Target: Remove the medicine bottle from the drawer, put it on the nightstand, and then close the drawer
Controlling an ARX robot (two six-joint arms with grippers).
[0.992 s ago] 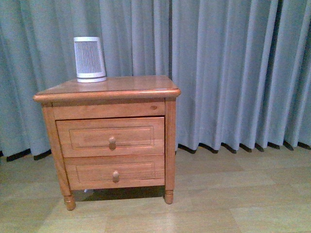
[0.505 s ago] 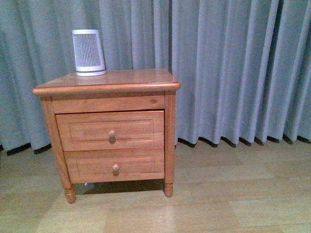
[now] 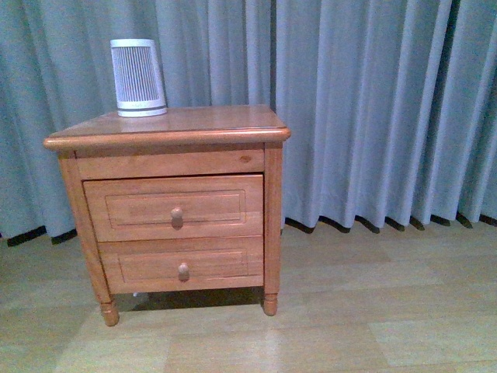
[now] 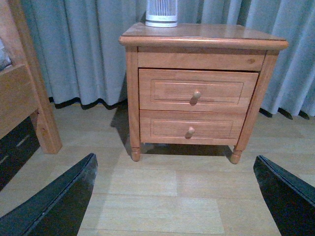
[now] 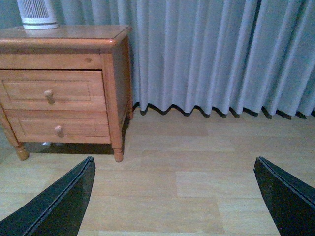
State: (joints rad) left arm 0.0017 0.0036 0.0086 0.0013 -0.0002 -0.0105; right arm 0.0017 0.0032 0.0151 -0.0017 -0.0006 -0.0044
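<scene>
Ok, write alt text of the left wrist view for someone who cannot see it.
An orange-brown wooden nightstand stands on a pale wood floor before grey-blue curtains, its upper drawer and lower drawer both shut. A white ribbed device sits on its top. The dark fingers of the left gripper spread wide in the foreground, holding nothing.

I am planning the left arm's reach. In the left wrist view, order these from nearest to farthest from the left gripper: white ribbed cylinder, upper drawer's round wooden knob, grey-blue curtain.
1. Round wooden knob, on the upper drawer front, facing the left gripper.
2. White ribbed cylinder, at the back of the nightstand top.
3. Grey-blue curtain, behind the nightstand.
</scene>
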